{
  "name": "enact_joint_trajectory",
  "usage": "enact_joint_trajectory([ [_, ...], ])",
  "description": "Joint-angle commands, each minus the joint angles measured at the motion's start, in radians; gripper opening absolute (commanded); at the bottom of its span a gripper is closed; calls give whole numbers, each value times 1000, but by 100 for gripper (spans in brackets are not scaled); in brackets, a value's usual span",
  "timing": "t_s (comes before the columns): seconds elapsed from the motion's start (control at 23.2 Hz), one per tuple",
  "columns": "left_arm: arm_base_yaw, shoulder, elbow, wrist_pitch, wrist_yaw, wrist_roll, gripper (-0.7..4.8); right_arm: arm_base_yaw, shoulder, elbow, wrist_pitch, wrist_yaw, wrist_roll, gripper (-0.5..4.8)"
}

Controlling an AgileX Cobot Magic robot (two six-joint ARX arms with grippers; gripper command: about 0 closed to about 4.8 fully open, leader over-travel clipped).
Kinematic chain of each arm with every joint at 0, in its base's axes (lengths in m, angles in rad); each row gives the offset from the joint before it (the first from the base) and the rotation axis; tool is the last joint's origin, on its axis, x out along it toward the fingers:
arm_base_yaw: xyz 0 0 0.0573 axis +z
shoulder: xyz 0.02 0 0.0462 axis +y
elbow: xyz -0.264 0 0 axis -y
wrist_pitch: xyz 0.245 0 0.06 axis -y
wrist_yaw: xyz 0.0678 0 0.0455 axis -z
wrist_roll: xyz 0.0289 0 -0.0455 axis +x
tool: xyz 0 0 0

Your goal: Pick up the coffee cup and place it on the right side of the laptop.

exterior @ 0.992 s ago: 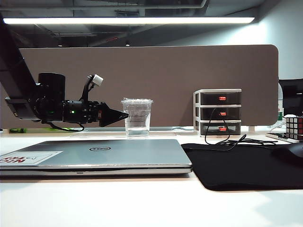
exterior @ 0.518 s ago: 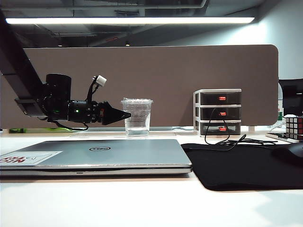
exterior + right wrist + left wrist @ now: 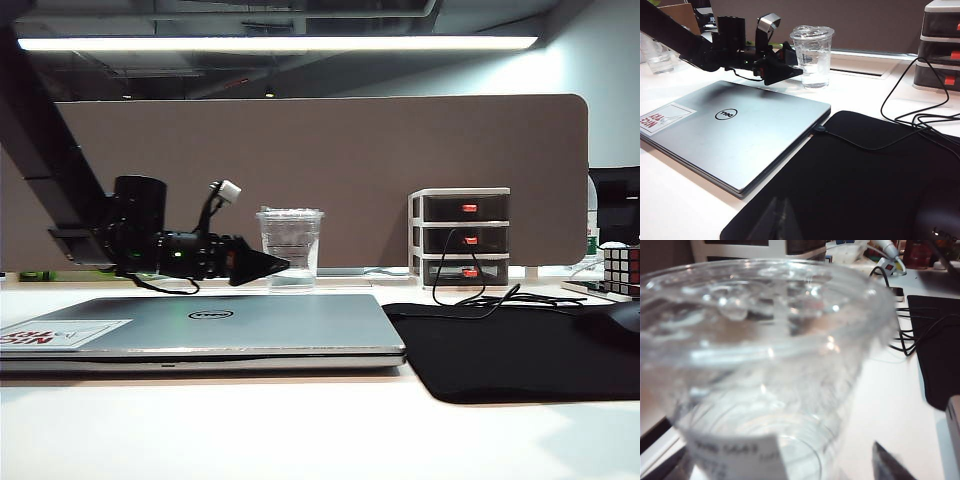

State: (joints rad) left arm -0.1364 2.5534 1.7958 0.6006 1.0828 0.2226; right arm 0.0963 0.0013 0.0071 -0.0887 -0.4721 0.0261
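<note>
The coffee cup (image 3: pixel 296 238), clear plastic with a flat lid, stands upright on the white table behind the laptop (image 3: pixel 200 325), a closed silver Dell. In the right wrist view the coffee cup (image 3: pixel 812 55) stands just past the laptop's (image 3: pixel 735 135) far corner. My left gripper (image 3: pixel 272 266) reaches level from the left, its tips at the cup's lower side. Up close the coffee cup (image 3: pixel 765 355) fills the left wrist view and my left gripper (image 3: pixel 775 462) is open, one dark fingertip (image 3: pixel 886 467) beside the cup. My right gripper (image 3: pixel 782 220) hovers shut in front of the black mat.
A black mouse mat (image 3: pixel 520 350) lies right of the laptop, with a cable (image 3: pixel 480 298) across it and a mouse (image 3: pixel 615 320) at its far edge. A grey three-drawer organizer (image 3: pixel 460 238) and a puzzle cube (image 3: pixel 622 268) stand at the back right. Another clear cup (image 3: pixel 655 52) stands far left.
My left gripper has moved right and sunk a little, its tips now reaching the cup's lower side. It stays open. The cup and the right arm have not moved.
</note>
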Motion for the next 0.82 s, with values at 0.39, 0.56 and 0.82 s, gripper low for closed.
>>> enact_joint_trajectory([
  [0.39,-47,60,133,-73,-103,31,479,1,-2,-5,10,-2,-4,-1],
  [0.56,-62,64,141,-64,-127,32,479,1,-2,-5,10,-2,-4,-1],
  [0.82,-74,64,141,-26,-180,33,479,1,-2,-5,10,-2,-4,-1],
])
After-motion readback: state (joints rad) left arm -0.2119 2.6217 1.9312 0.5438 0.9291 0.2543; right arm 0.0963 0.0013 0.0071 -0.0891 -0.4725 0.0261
